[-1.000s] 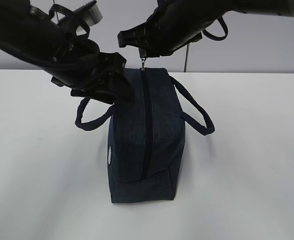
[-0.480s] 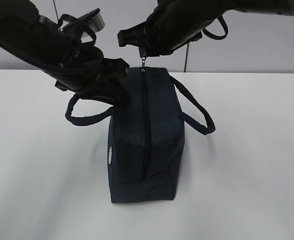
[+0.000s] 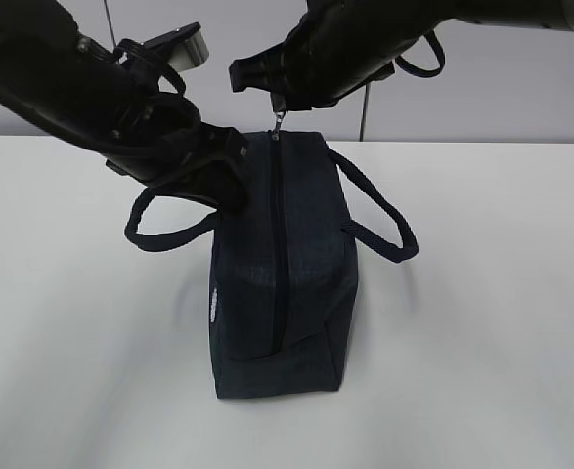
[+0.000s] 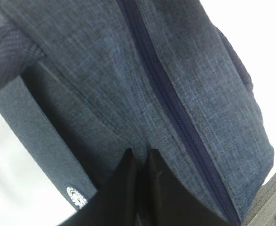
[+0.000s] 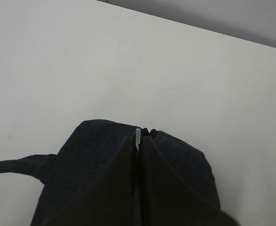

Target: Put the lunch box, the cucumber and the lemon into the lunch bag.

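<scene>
The dark navy lunch bag [image 3: 287, 293] stands on the white table with its top zip closed along the whole length. My left gripper [image 3: 236, 191] is shut on a fold of fabric at the bag's upper left side; the left wrist view shows the jaws [image 4: 141, 153] pinching the cloth beside the zip, with the white logo [image 4: 76, 197] below. My right gripper [image 3: 280, 107] is above the bag's far end, shut on the metal zip pull [image 3: 279, 124]; the right wrist view shows the pull [image 5: 138, 135] between the closed jaws [image 5: 138, 140]. The lunch box, cucumber and lemon are out of view.
Two loop handles hang out to the bag's left [image 3: 159, 230] and right [image 3: 384, 225]. The white table [image 3: 492, 342] surrounds the bag, and a pale wall [image 3: 521, 88] stands behind its far edge.
My left arm has shifted slightly, and the left handle has swung outward to the left. The bag's top leans a little left. The right gripper stays on the zip pull.
</scene>
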